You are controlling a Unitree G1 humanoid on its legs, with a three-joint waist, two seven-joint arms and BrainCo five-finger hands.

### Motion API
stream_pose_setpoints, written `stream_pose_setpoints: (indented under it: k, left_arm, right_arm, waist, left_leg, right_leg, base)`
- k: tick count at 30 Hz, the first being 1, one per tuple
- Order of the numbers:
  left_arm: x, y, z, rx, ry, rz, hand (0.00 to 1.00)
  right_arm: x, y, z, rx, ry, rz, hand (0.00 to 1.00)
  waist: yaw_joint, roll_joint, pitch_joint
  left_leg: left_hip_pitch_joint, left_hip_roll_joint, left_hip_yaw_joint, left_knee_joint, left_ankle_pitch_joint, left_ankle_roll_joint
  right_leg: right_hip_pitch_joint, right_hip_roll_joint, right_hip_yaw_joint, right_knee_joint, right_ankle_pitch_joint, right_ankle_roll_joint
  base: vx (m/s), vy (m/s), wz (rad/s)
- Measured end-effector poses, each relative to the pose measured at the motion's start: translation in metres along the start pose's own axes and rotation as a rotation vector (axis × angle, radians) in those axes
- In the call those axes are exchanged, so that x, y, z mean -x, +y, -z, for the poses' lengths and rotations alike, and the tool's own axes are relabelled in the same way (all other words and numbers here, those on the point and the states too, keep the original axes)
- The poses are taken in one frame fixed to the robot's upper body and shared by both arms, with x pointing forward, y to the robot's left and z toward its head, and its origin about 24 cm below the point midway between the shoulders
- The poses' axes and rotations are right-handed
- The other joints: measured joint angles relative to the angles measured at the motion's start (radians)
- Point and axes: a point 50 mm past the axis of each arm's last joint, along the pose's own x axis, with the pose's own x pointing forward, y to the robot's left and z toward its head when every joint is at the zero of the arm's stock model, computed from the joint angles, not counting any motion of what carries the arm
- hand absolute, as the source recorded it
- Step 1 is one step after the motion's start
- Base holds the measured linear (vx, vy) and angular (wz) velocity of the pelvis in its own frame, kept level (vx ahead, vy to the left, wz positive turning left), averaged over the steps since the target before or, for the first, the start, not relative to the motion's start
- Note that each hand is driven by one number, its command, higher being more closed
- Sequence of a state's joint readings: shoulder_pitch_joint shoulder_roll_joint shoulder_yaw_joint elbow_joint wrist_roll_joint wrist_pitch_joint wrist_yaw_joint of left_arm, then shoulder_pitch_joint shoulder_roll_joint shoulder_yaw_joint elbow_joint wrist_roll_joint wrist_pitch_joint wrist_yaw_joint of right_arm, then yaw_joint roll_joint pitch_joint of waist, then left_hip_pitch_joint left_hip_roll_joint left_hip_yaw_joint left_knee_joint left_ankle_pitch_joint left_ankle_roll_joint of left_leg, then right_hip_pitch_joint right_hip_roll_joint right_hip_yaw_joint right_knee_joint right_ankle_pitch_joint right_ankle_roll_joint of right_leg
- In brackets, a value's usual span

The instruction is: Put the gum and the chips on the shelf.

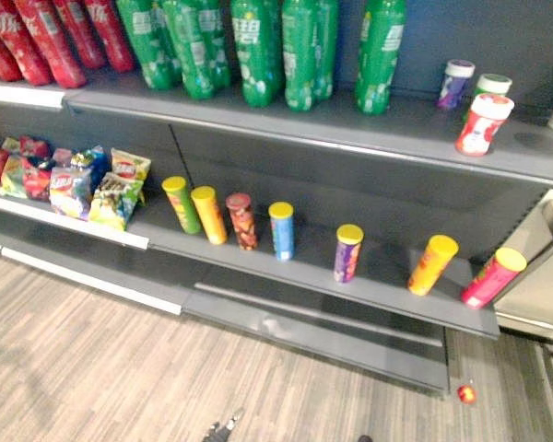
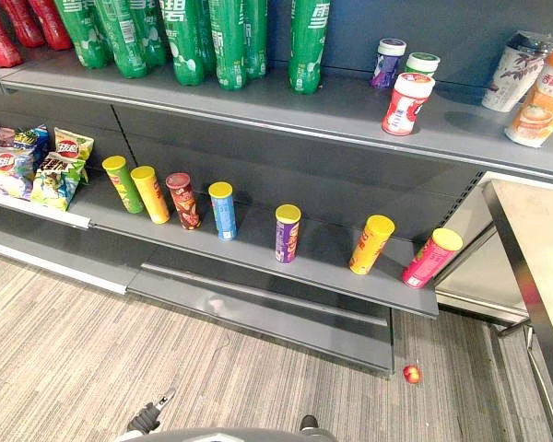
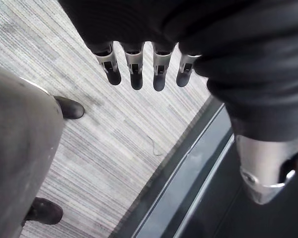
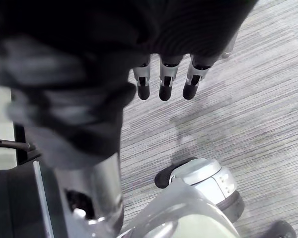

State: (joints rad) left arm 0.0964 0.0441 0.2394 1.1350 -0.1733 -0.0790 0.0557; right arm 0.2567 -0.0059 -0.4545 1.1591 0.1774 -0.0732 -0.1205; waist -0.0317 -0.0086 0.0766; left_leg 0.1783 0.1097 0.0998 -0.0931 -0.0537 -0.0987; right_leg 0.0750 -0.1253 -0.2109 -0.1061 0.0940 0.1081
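Task looks done; gum jars (image 1: 484,124) stand right of the green bottles (image 1: 300,51), chip cans (image 1: 348,253) below them; left robot hand (image 3: 136,69) and right robot hand (image 4: 165,82) hang empty, fingers straight.

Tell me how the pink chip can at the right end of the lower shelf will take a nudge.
The pink chip can is tall and narrow, so it would probably tip easily. Being round, it would likely roll once down. It stands near the front edge of the lower shelf, so it might drop off.
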Motion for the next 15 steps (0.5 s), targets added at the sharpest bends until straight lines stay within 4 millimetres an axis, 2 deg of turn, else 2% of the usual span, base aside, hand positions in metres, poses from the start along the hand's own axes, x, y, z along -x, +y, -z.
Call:
stream_pose_setpoints:
  k: [10, 15]
  left_arm:
    - [-0.0001, -0.0009, -0.0007, -0.005, -0.006, -0.007, 0.00]
    - [0.0001, -0.0007, 0.0023, -0.005, 0.009, -0.013, 0.00]
  right_arm:
    - [-0.0008, 0.0032, -0.0049, 0.031, -0.015, -0.013, 0.00]
    - [-0.0011, 0.0044, -0.0068, 0.001, -0.017, -0.015, 0.00]
  waist:
    - [0.001, 0.007, 0.005]
    - [-0.020, 0.011, 0.005]
  left_leg:
    - [-0.003, 0.014, 0.030, -0.004, -0.010, -0.012]
    - [0.001, 0.024, 0.036, 0.001, -0.013, -0.015]
  right_leg:
    - [-0.020, 0.017, 0.030, -0.005, -0.004, -0.006]
    - [-0.019, 0.027, 0.033, -0.001, -0.003, -0.007]
  base:
    - [-0.03, -0.009, -0.08]
    - [0.01, -0.003, -0.04]
